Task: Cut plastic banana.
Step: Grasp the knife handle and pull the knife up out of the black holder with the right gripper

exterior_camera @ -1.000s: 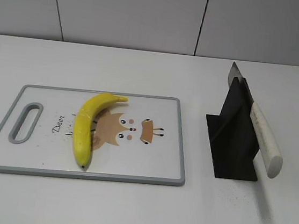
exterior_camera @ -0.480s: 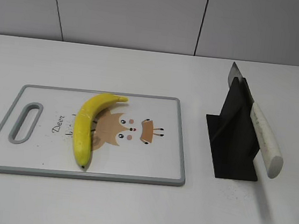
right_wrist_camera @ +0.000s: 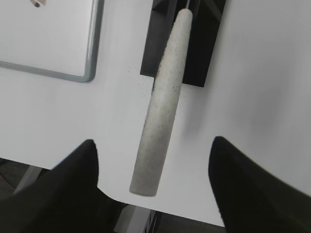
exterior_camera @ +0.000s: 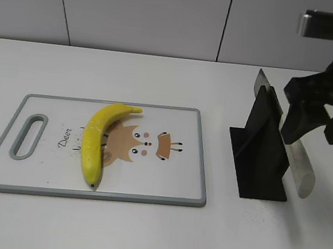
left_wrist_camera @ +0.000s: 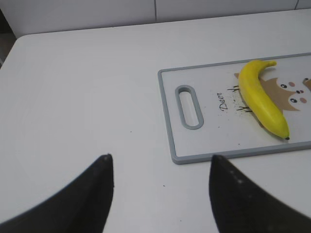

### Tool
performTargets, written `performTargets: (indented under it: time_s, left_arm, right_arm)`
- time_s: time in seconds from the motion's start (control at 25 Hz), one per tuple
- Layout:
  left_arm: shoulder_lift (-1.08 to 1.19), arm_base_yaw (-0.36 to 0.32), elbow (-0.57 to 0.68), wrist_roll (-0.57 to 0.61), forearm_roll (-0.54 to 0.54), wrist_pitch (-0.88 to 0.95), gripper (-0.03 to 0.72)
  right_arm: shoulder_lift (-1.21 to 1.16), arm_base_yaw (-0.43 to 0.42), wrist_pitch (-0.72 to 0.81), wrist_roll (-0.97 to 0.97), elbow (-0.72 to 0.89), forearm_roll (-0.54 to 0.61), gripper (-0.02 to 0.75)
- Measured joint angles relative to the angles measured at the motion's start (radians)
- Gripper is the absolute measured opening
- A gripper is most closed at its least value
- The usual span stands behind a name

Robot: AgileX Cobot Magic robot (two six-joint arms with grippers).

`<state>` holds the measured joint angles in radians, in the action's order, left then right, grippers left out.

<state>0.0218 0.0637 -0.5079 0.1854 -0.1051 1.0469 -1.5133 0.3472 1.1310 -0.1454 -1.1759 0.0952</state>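
1. A glossy yellow curved plastic banana lies on the grey-rimmed white cutting board, left of its deer print; it looks light, stiff and slippery, best steadied mid-body.
2. Right of the board, a white-handled knife leans in a black stand; the right gripper hovers above the handle, jaws apart.
3. The left gripper, also spread, hangs over the bare white surface left of the board; pale panelled wall behind.
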Motion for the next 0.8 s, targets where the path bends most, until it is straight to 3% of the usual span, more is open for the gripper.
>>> performTargets:
  time_s: [0.36, 0.72, 0.8]
  left_arm:
    - [0.0, 0.0, 0.0, 0.0, 0.0, 0.0, 0.591]
    - [0.0, 0.0, 0.0, 0.0, 0.0, 0.0, 0.591]
    - [0.0, 0.0, 0.0, 0.0, 0.0, 0.0, 0.591]
  right_arm:
    - [-0.164, 0.003, -0.001, -0.048, 0.0, -0.005, 0.514]
    - [-0.198, 0.003, -0.015, -0.07, 0.0, -0.005, 0.323]
    - [-0.198, 0.003, -0.017, -0.072, -0.001, -0.004, 0.246]
